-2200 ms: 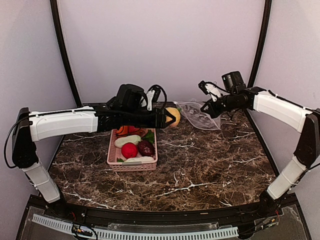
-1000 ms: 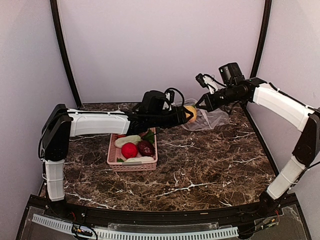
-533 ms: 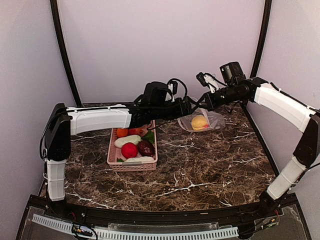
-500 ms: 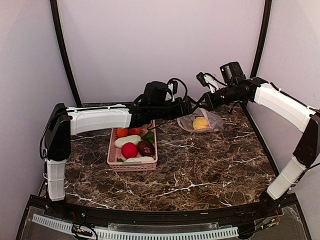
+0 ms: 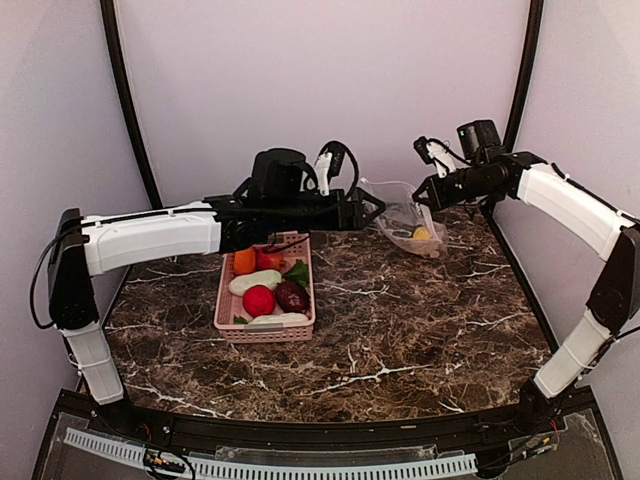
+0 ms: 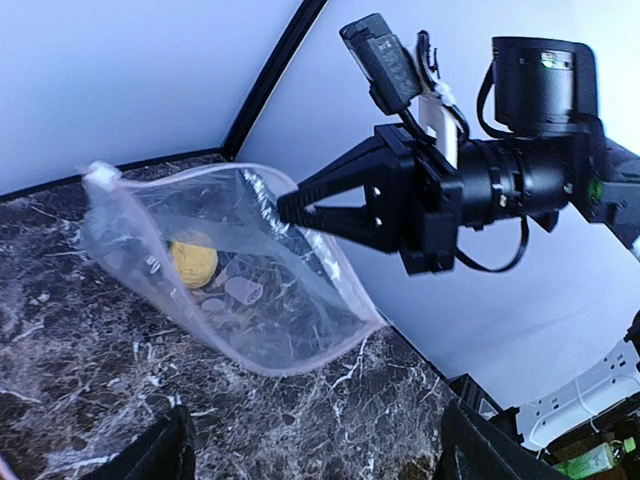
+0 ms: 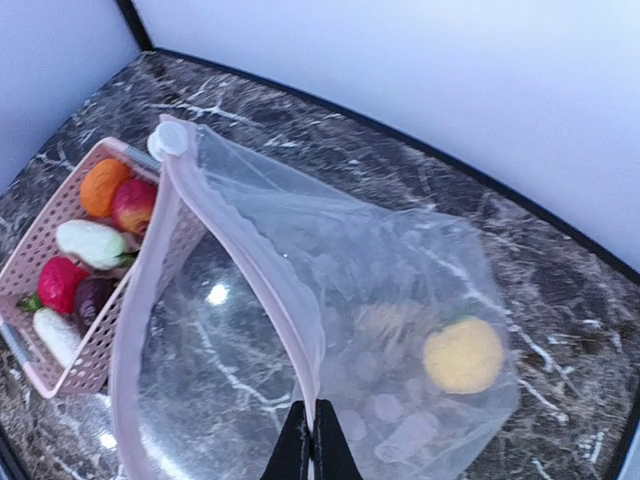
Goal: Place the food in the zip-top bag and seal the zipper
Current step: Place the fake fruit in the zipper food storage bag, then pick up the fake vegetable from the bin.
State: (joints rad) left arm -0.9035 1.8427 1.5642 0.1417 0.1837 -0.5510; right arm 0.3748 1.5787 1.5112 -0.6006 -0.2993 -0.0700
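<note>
The clear zip-top bag [image 5: 403, 218] hangs open at the back right, its mouth facing left. A yellow food piece [image 5: 422, 233] lies inside it; it also shows in the left wrist view [image 6: 192, 262] and the right wrist view [image 7: 462, 355]. My right gripper [image 5: 424, 194] is shut on the pinkish zipper strip [image 7: 290, 300] and holds the mouth edge up. My left gripper [image 5: 368, 210] is open and empty, just left of the bag mouth. Orange [image 5: 244, 262], white [image 5: 257, 281], red [image 5: 259, 300] and dark purple [image 5: 292, 296] food pieces lie in the basket.
The pink slotted basket [image 5: 266, 329] stands left of centre under my left arm; it also shows in the right wrist view [image 7: 100, 365]. The enclosure's back wall and black corner posts stand close behind the bag.
The yellow piece left my left gripper and now lies inside the bag. My left gripper has drawn back to the left, empty. My right gripper has raised the bag's mouth and shifted right.
</note>
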